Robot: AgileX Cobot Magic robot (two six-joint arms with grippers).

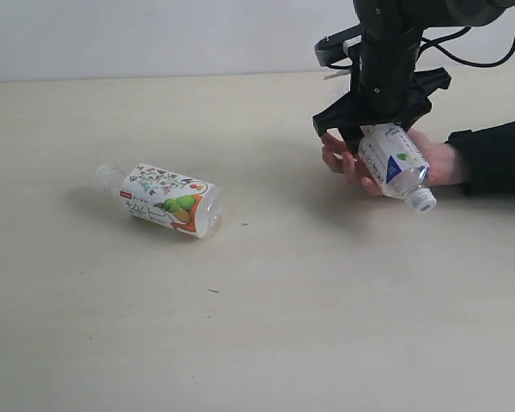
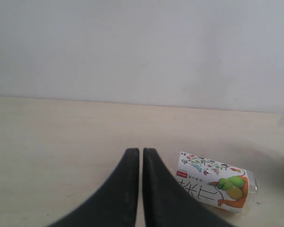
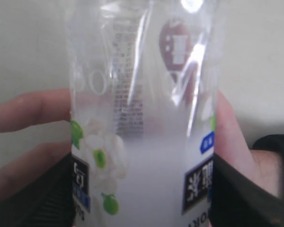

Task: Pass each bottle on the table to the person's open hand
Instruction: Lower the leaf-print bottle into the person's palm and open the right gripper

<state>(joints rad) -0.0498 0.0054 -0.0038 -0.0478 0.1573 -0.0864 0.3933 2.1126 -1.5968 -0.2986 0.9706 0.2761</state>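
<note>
A fruit-and-flower-labelled bottle (image 1: 159, 199) lies on its side on the pale bench (image 1: 257, 326); a leafy blue-labelled bottle (image 1: 393, 163) tilts cap-down over the person's open hand (image 1: 442, 160).

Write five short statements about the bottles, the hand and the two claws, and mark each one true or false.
1. The fruit-and-flower bottle lies on its side on the table. True.
2. The left claw is wide open. False: its jaws are shut together with nothing between them.
3. The right claw grips the leafy-label bottle over the person's open hand. True.
4. The leafy-label bottle stands upright on the table. False: it is tilted, cap end lower, held off the table.
5. Two bottles lie on the table. False: only the fruit-and-flower bottle is seen lying there.
</note>
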